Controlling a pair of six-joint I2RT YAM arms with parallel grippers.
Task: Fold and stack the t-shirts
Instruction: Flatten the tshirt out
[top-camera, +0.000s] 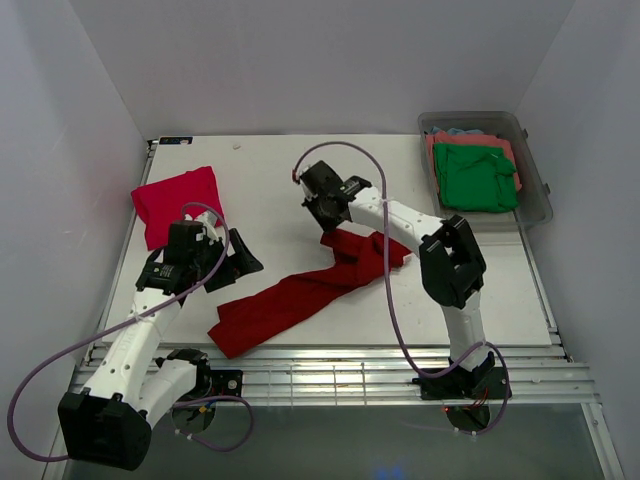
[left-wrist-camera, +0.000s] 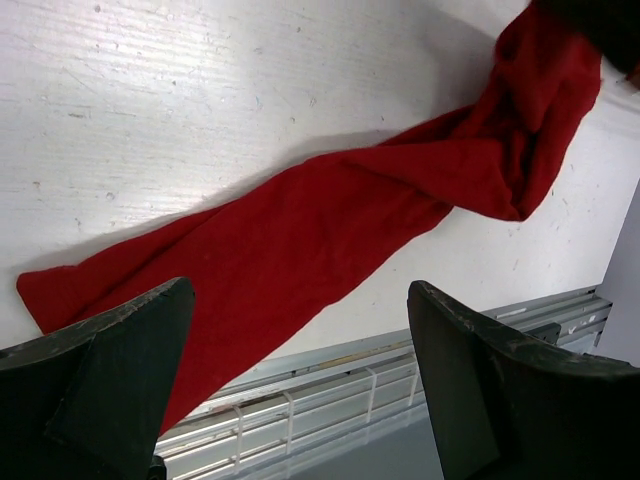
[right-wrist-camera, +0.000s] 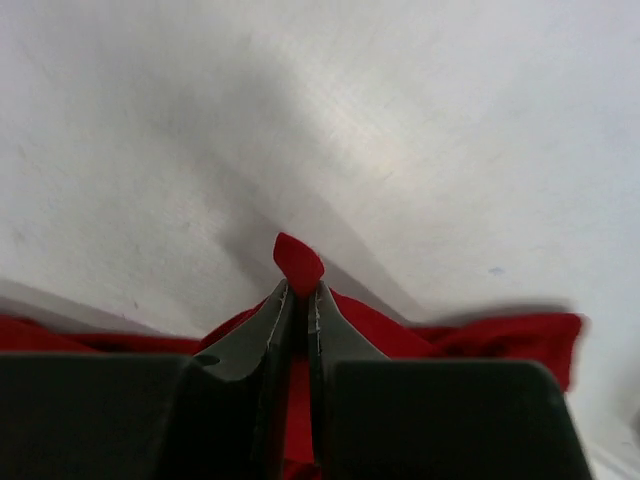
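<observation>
Right pincer (right-wrist-camera: 300, 292) clamped on dark red t-shirt (right-wrist-camera: 298, 260) fold; left pincer (left-wrist-camera: 298, 300) wide apart, holding nothing.

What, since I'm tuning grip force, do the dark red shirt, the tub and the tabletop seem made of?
The dark red shirt looks like soft matte knit cloth, likely cotton; it twists and bunches limply. The tub looks like smooth greyish plastic; its walls and rim appear translucent. The tabletop looks like hard white board, perhaps painted wood; it is matte, scuffed and faintly streaked.
</observation>
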